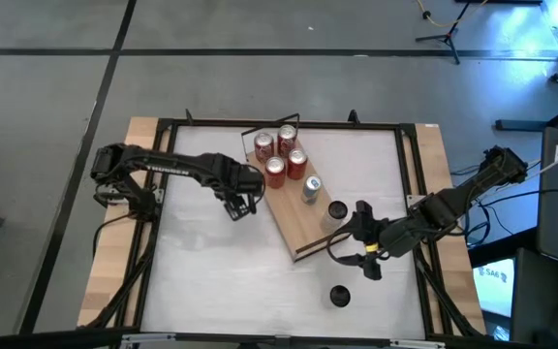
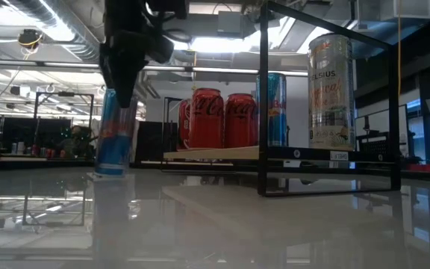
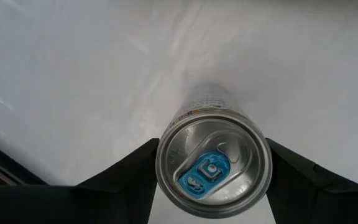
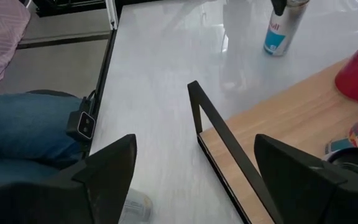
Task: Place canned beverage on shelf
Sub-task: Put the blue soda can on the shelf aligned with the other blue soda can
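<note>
White counter (image 1: 211, 262); left pincer (image 1: 241, 206) clamped on slim blue can (image 3: 214, 162) beside shelf (image 1: 303, 228), ready for lifting; right pincer (image 1: 364, 242) wide, waiting.

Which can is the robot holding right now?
The slim blue can standing on the white table, left of the shelf. The left gripper clamps it; the four red cans and other cans stand untouched on the shelf.
</note>
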{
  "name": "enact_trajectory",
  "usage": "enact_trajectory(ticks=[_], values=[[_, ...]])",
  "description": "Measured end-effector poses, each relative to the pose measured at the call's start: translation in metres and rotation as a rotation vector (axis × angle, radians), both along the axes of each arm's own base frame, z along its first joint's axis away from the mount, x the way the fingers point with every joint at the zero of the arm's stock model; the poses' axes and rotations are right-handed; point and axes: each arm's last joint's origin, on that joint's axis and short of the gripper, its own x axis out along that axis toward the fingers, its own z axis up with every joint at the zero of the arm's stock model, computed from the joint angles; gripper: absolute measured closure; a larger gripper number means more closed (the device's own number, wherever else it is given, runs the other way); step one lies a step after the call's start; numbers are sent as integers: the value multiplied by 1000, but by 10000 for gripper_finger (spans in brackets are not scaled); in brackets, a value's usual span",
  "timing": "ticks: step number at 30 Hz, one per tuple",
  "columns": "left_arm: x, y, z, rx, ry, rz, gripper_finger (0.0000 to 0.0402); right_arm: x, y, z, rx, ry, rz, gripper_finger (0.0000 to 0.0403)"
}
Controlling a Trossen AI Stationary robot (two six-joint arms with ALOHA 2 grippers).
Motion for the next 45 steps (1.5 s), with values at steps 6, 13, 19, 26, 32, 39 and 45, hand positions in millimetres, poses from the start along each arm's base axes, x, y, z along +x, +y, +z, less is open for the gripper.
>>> enact_trajectory(ticks=[6,13,19,26,32,39,45], values=[[0,15,0,-18,-34,165,177,3,2,-4,-9,13,0,81],[2,22,0,-84,-103,419,177,7,5,-8,-23,27,-4,81],[5,22,0,-112,-152,560,177,11,7,-14,-36,45,-5,81],[5,22,0,-106,-154,558,177,15,10,-20,-48,72,0,81],[5,22,0,-106,-153,551,177,15,10,-19,-46,68,0,81],[5,22,0,-106,-153,551,177,15,10,-19,-46,68,0,81],[5,22,0,-106,-153,550,177,15,10,-19,-46,68,1,81]])
